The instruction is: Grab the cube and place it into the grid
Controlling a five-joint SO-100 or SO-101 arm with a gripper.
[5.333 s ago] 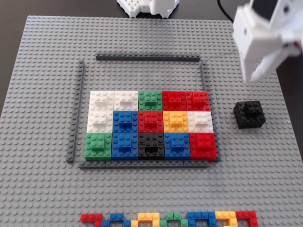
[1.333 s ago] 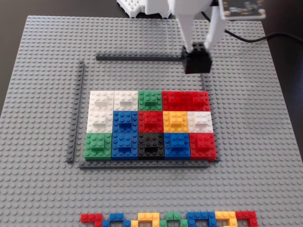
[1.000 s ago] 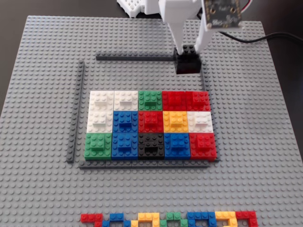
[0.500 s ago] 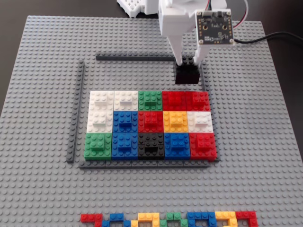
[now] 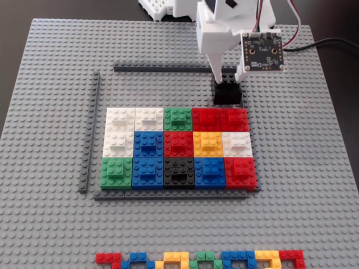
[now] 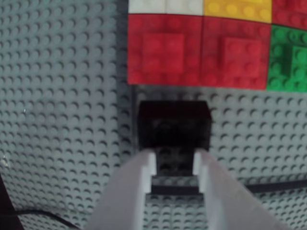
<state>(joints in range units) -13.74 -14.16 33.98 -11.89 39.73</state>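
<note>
cube (image 6: 173, 128), black lego: held just above grey studded surface (image 5: 50, 112), over grid's empty row, beside its red squares. tool (image 6: 174, 165): white fingers (image 6: 144, 167) straddle the cube's raised top brick, gripping it.

A dark desk (image 5: 11, 17) holds a big grey baseplate (image 5: 50, 224) — and a black cable (image 5: 331, 42) on it

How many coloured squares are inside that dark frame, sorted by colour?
White squares: 4
Red squares: 4
Blue squares: 3
Green squares: 2
Yellow squares: 1
Black squares: 1
Total in the grid: 15
</note>
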